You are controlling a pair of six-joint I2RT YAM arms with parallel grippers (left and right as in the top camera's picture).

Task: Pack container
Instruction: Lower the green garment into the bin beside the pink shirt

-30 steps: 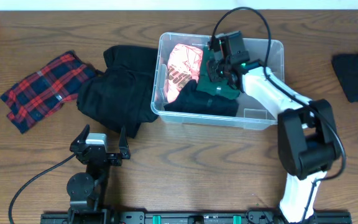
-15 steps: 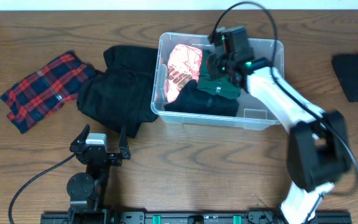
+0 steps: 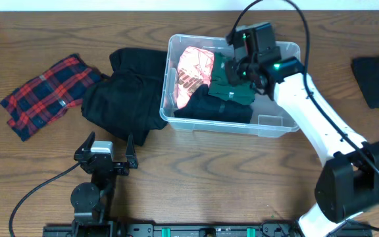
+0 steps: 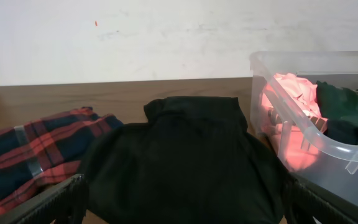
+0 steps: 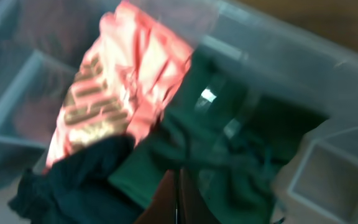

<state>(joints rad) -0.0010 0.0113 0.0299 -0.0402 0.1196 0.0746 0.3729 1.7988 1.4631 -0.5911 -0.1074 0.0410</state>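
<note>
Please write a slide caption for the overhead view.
Right gripper, shut, over a green garment inside the clear container.

Overhead, the light is even and fairly bright. The table [image 3: 45, 26] shows crisp grain, and shadows are short and soft. The black garment [image 3: 120, 99] at 9 o'clock sinks into near-featureless dark. In the left wrist view the white wall [image 4: 166, 37] at 12 o'clock glows, and the container [image 4: 309, 142] rim at 3 o'clock catches pale highlights. The right wrist view is heavily blurred: the pink garment [image 5: 123, 81] at 10 o'clock lacks sharp edges, and a small glare spot glints near the centre.
</note>
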